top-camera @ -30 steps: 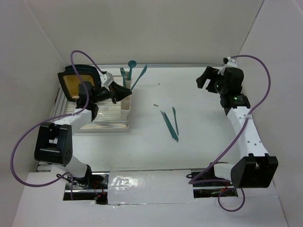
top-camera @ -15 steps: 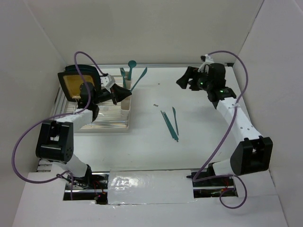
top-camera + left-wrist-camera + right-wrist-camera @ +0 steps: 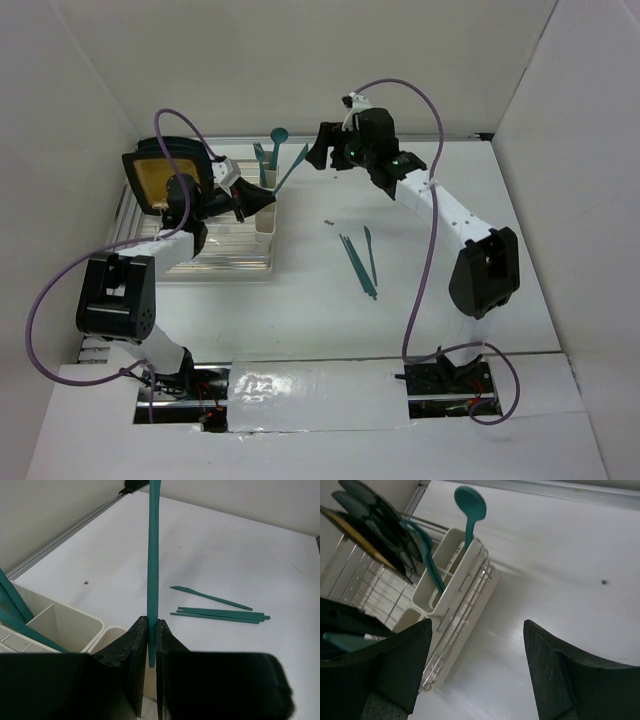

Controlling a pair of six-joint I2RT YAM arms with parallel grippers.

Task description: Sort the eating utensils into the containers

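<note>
Left jaws pinch teal utensil (image 3: 153,570); right jaws gape.

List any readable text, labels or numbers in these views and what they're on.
None readable in any view.
No print shows on the containers, the utensil in the left gripper, the loose utensils, the plate or the dish rack.
Any marks on the arms are too small to tell.

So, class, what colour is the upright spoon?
Teal green; the spoon shows best in the right wrist view.
</note>
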